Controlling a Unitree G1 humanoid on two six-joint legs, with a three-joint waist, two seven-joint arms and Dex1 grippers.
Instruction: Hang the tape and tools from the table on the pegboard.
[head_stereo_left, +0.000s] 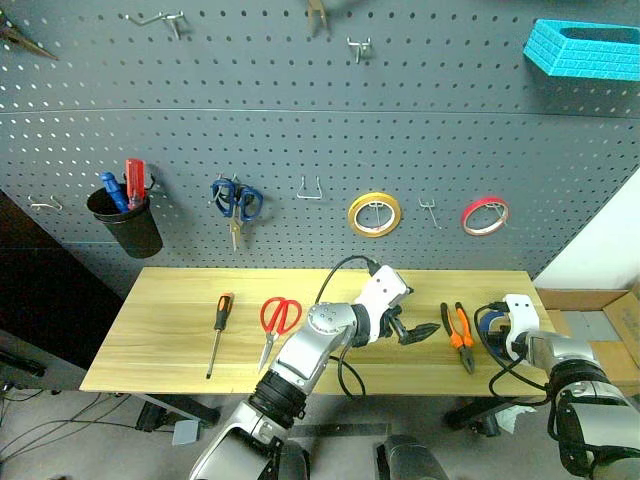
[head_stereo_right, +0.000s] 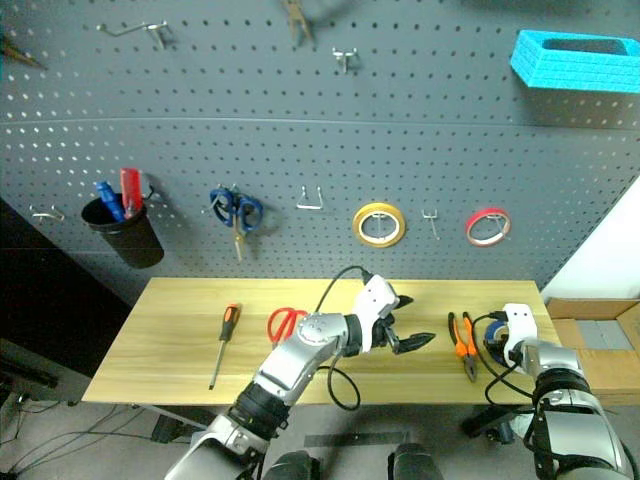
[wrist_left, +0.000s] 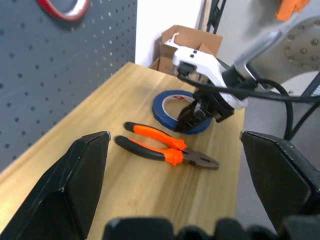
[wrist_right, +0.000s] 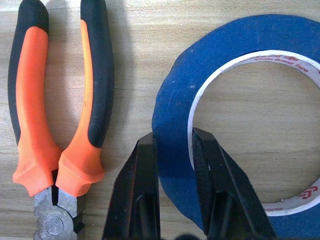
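Note:
The blue tape (wrist_right: 172, 120) lies flat on the table (head_stereo_left: 170, 340) near its right end. My right gripper (wrist_right: 175, 137) is shut on the tape's band, one finger inside the ring and one outside. The orange-and-black pliers (head_stereo_left: 458, 337) lie just left of the tape, handles pointing at the pegboard (head_stereo_left: 300, 120). My left gripper (head_stereo_left: 418, 332) hovers open over the table's middle, pointing right at the pliers (wrist_left: 165, 147) with nothing between its fingers. The red-handled scissors (head_stereo_left: 278, 318) lie further left, partly behind my left arm.
An orange-handled screwdriver (head_stereo_left: 218, 330) lies left of the scissors. On the pegboard hang a black cup of tools (head_stereo_left: 125, 220), blue scissors (head_stereo_left: 236, 200), yellow tape (head_stereo_left: 374, 213) and red tape (head_stereo_left: 484, 214), with bare hooks (head_stereo_left: 309, 188) between. A cardboard box (head_stereo_left: 590, 320) stands past the table's right end.

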